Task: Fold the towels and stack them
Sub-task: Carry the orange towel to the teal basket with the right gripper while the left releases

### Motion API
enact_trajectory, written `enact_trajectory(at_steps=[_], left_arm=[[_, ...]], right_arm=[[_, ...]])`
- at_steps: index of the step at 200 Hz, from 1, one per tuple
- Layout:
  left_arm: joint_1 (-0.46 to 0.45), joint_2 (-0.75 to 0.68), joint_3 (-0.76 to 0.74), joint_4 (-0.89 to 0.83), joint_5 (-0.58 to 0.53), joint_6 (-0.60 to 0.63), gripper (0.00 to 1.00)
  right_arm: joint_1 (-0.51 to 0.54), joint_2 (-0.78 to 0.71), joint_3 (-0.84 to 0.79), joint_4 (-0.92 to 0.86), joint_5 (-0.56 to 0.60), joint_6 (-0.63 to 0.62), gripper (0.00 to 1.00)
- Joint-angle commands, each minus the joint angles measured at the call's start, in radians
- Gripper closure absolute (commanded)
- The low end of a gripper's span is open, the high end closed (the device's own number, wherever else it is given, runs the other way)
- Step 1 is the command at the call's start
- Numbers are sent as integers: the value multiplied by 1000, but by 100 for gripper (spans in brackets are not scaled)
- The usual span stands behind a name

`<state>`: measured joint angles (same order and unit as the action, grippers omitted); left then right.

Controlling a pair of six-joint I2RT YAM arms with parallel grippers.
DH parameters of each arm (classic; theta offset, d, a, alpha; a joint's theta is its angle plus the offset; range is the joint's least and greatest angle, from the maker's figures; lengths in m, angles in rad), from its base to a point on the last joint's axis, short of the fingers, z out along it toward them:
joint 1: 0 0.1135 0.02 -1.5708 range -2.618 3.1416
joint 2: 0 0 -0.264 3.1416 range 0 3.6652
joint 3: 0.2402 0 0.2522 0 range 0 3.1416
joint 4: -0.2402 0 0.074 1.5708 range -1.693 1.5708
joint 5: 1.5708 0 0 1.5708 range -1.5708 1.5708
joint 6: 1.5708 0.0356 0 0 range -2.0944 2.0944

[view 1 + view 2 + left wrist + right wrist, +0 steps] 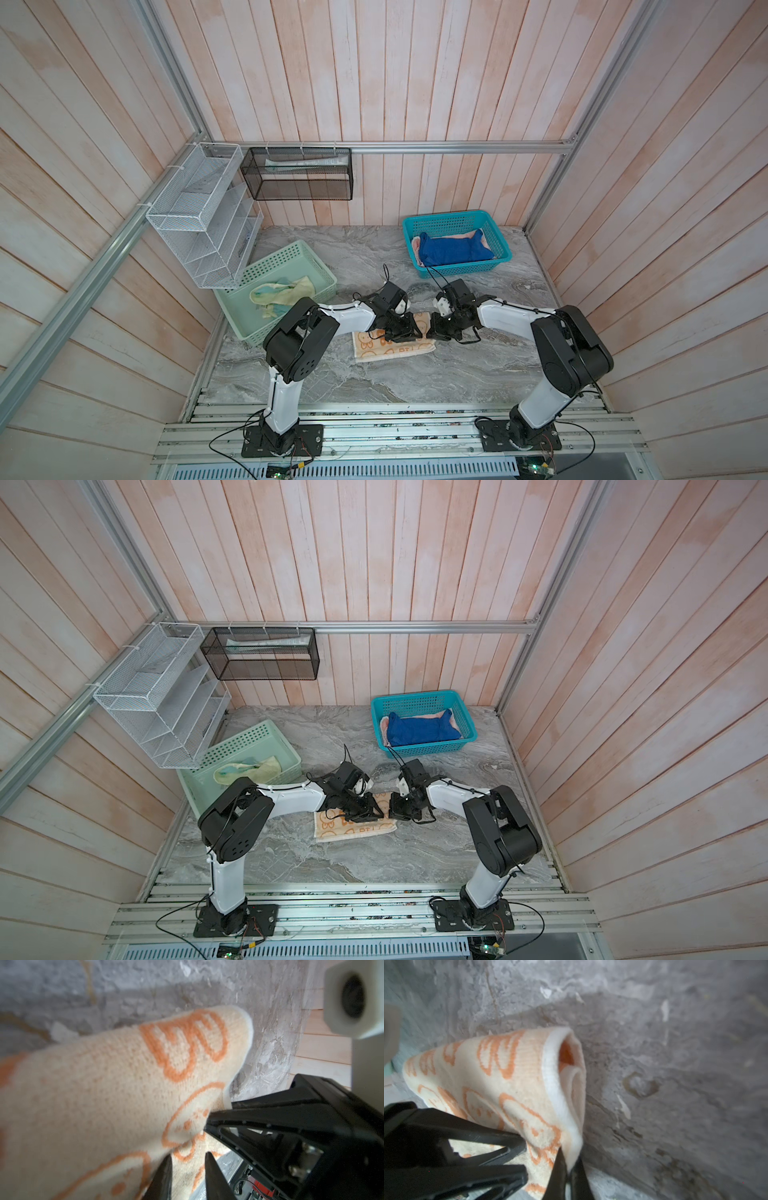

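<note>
As both arms meet over the middle of the worktop (374, 386), the right gripper (569, 1160) is clamped on the white hem of the orange-and-cream towel (388, 349), lifting that end into a curl, apparently to carry it across for a fold. Cloth fills the part-spread left gripper (188, 1160); whether it bites cannot be told. The blue towel (453, 249) lies over a pink towel (467, 235) in the teal basket (469, 269).

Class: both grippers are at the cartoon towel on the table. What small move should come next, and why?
Probably close the left gripper fully: its jaws straddle the orange-and-cream towel without clearly pinching it, while the right gripper is shut on its edge.
</note>
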<state>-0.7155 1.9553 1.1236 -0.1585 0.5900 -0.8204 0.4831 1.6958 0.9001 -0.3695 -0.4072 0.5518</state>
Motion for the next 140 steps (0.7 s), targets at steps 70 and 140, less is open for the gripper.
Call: enact_trajectory(at_steps=[70,140], left_arm=[[248,-265,-121,-25,-119,88,70],[321,-209,-37,-9,-78,128,71]], right_arm=[[22,203,735,-376,236,-245,100],[-137,561,1580,-748,353,-428,100]])
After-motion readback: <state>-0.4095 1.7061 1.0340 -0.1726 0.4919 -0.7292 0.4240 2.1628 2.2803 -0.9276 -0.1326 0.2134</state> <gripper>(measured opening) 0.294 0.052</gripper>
